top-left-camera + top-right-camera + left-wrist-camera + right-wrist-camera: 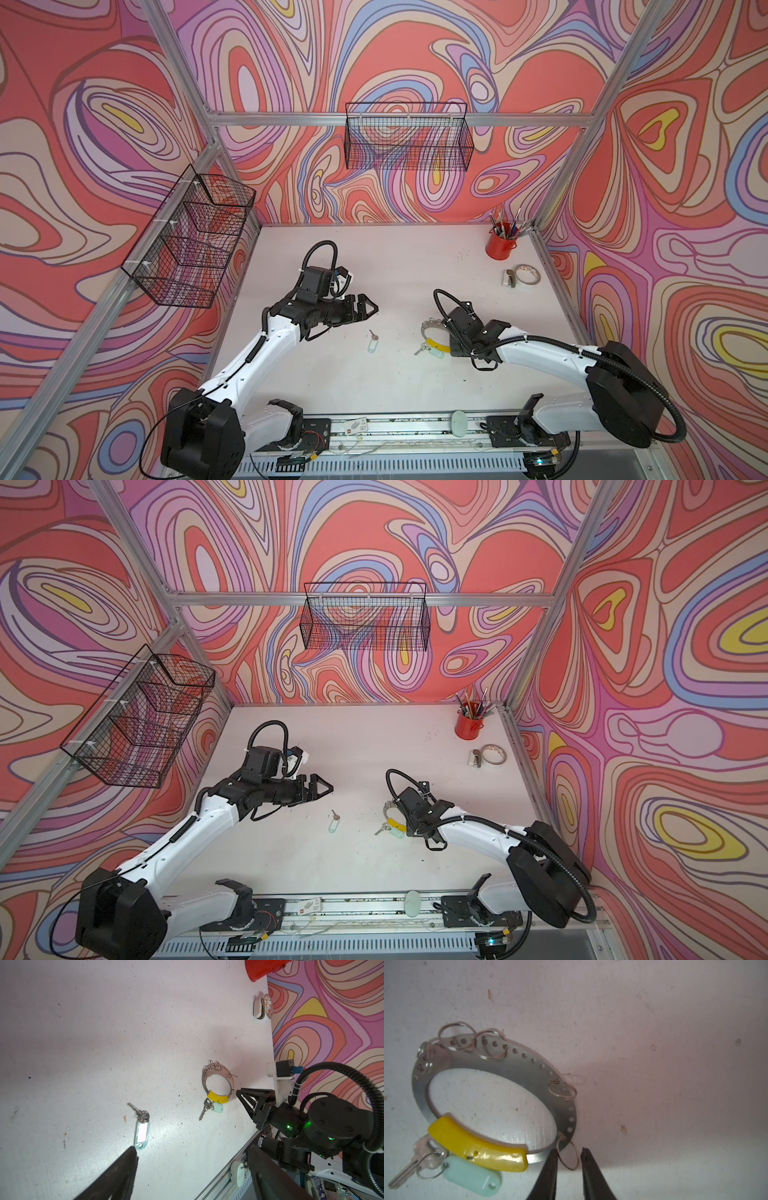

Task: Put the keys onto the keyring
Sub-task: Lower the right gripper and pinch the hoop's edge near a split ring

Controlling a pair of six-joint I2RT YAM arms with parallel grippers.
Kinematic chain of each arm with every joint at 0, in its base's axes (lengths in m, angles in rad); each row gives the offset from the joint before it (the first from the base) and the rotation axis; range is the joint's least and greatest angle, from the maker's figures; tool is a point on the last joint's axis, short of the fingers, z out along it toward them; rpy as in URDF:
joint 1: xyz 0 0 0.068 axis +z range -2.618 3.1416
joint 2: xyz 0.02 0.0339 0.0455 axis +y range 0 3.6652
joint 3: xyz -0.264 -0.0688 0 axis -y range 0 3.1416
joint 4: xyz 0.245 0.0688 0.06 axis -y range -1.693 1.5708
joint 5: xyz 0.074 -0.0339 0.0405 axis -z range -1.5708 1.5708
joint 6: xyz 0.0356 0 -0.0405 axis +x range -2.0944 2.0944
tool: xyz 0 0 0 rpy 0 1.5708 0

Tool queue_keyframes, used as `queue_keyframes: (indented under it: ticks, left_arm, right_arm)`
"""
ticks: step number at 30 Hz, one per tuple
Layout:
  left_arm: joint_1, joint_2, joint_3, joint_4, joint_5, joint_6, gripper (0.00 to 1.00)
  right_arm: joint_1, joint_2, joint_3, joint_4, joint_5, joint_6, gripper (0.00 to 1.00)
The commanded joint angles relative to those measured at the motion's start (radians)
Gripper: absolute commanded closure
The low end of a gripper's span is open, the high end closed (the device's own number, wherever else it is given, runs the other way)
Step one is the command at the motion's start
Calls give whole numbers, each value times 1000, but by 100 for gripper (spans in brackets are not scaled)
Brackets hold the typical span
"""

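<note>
Pale pinkish table [374, 257], scuffed and speckled, boxed by an aluminium frame [270, 119] and walls [83, 124] printed with red, lilac and yellow swirls. Left pincer [370, 309]: above the table at 12 o'clock of the loose key [372, 340], jaws spread wide, holding nothing. Right pincer [569, 1150]: low at the keyring [508, 1064], tips a narrow gap apart, flanking 1 small wire loop [571, 1168] on its rim; clamped or not, cannot tell. Keyring flat on the table at 3 o'clock of the loose key, well apart; second key [404, 1173] with mint tag [471, 1180] touching the yellow sleeve [477, 1151]. Containers: 1 red cup [500, 246] of pens at the table's 1 o'clock corner; 1 black wire basket [409, 166] on the back wall; 1 divided wire basket [178, 266] on the left wall. Tape roll [527, 275] at the table's 2 o'clock edge.
</note>
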Motion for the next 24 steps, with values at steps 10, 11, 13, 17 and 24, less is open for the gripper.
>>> queue_keyframes:
  ticks: [10,11,13,17,24]
  left_arm:
    - [-4,-29,17,13,9,6,13]
    - [-5,-28,16,12,7,7,13]
    - [-4,-29,16,12,7,6,13]
    - [-3,-27,16,13,4,6,13]
    - [-4,-27,18,9,-10,3,13]
  right_arm:
    - [10,35,25,2,48,17,87]
    - [10,33,23,5,48,14,87]
    - [10,33,22,13,43,7,89]
    - [10,24,26,14,37,0,94]
    - [10,25,39,21,22,5,100]
